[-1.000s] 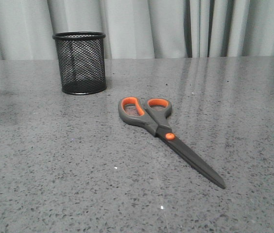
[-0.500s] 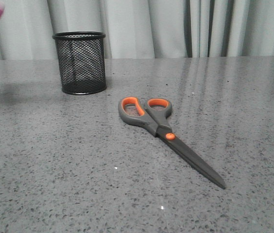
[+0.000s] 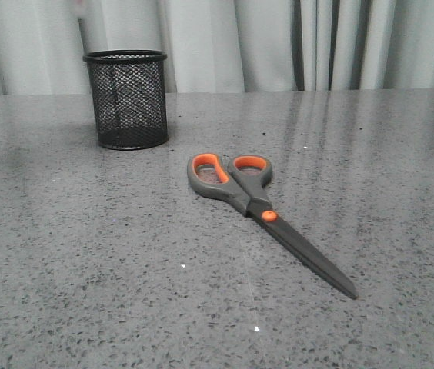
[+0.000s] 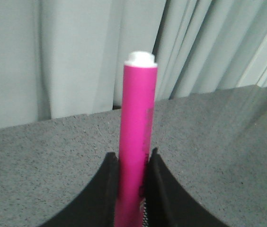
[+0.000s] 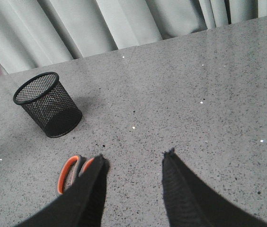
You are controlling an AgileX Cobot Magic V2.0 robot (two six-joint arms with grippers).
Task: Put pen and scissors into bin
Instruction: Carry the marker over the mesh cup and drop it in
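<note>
a: as the table [image 3: 86, 261] is itemised from the front view, what lies on it?

b: item one, bin [image 3: 126, 99]: black mesh cup, upright, at about 10 o'clock on the grey top, before the curtain [image 3: 278, 42]. item two, scissors [image 3: 259, 209]: flat, blades closed, at centre; orange-lined loops toward 11 o'clock, tip toward 5 o'clock, well apart from the bin.

a: and the pen [image 4: 134, 142]?

b: item three: magenta, white tip uppermost, clenched between the fingers of the left gripper [image 4: 132, 182], off the table.

a: right gripper [image 5: 133, 158]?

b: released; fingers spread, nothing between them, raised, short of the scissors.
</note>
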